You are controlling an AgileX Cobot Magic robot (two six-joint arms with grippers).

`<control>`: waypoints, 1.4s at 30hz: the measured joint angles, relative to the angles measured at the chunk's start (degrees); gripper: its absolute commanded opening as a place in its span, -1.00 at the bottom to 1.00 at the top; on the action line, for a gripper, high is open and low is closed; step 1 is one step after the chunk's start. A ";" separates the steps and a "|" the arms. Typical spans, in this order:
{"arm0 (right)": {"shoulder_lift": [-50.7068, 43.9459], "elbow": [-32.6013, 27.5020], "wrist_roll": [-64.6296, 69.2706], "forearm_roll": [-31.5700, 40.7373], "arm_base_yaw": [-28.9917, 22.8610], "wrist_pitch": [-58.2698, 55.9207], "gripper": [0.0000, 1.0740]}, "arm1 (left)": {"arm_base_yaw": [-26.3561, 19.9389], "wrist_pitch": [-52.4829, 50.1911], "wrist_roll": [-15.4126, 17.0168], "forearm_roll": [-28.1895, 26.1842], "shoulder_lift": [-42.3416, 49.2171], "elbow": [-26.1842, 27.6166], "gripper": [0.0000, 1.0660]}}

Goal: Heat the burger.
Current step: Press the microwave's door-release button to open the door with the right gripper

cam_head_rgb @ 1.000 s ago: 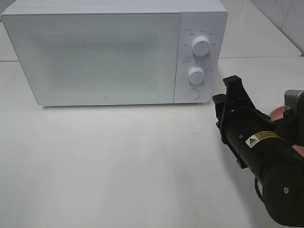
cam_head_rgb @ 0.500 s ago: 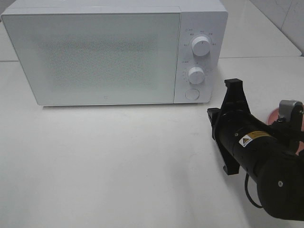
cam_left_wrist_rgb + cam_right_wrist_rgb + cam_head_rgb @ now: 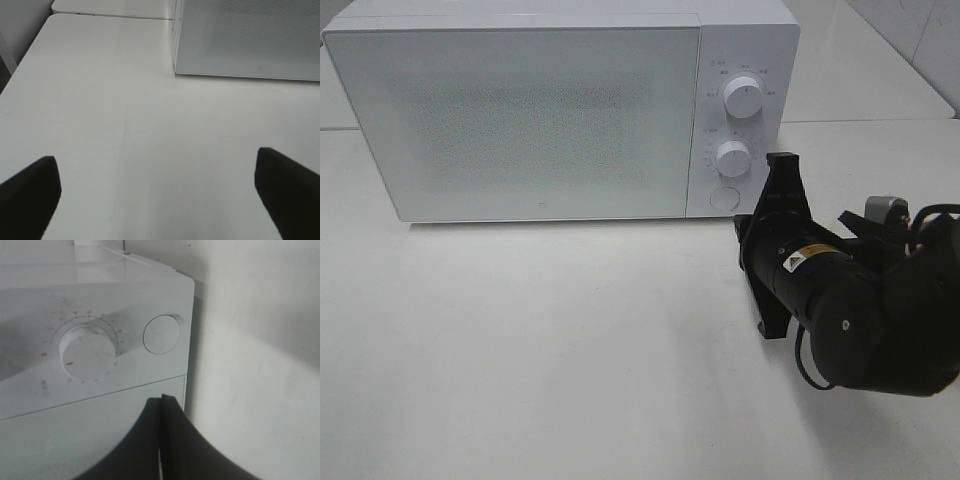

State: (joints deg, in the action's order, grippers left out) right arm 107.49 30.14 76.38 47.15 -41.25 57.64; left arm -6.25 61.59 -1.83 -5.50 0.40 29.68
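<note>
The burger is hidden in every view. The white microwave (image 3: 520, 120) stands at the back of the table with its door closed. My right gripper (image 3: 782, 165) is shut with nothing in it and points at the microwave's control panel, just right of the round button (image 3: 724, 198). In the right wrist view the closed fingertips (image 3: 161, 400) sit a short way from that button (image 3: 162, 334) and the lower knob (image 3: 87, 351). My left gripper (image 3: 156, 156) is open over bare table and shows only in the left wrist view, facing the microwave's left corner (image 3: 175, 65).
Two white knobs (image 3: 744, 96) (image 3: 732, 158) sit above the button on the panel. The bulky black right arm (image 3: 860, 310) covers the table's right side. White tabletop (image 3: 550, 340) stretches in front of the microwave.
The right arm has swung left and toward the microwave's control panel, now covering the pink plate that showed at the right edge. Its fingers have closed. The left gripper stays open.
</note>
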 measured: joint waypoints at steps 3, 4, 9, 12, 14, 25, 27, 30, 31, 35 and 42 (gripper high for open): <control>1.72 1.95 0.34 -0.69 1.38 -0.97 -1.00 | 0.00 0.00 0.00 0.00 0.00 0.00 0.83; 2.64 3.38 0.34 -1.15 2.35 -1.43 -1.00 | 0.00 0.00 0.00 0.00 0.00 0.00 0.83; 5.27 6.70 0.40 -2.75 4.76 -2.75 -1.00 | 0.00 0.00 0.00 0.00 0.00 0.00 0.83; 6.59 8.77 0.40 -3.27 5.90 -4.24 -1.00 | 0.00 0.00 0.00 0.00 0.00 0.00 0.83; 7.16 9.51 0.40 -3.55 6.19 -4.47 -1.00 | 0.00 0.00 0.00 0.00 0.00 0.00 0.83; 12.49 16.50 0.40 -5.27 9.00 -7.33 -1.00 | 0.00 0.00 0.00 0.00 0.00 0.00 0.83; 12.66 16.79 0.40 -5.27 9.17 -7.45 -1.00 | 0.00 0.00 0.00 0.00 0.00 0.00 0.83; 13.46 17.70 0.40 -5.27 9.74 -7.68 -1.00 | 0.00 0.00 0.00 0.00 0.00 0.00 0.83; 13.46 17.70 0.40 -5.27 9.74 -7.68 -1.00 | 0.00 0.00 0.00 0.00 0.00 0.00 0.83; 14.55 18.33 0.40 -4.98 10.20 -7.73 -1.00 | 0.00 0.00 0.00 0.00 0.00 0.00 0.83; 15.47 20.23 0.23 -4.58 10.20 -9.28 -1.00 | 0.00 0.00 0.00 0.06 0.00 0.00 0.83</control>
State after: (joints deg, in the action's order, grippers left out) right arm 122.96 50.36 76.60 42.57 -31.05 48.36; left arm -6.25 61.59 -1.83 -5.44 0.40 29.68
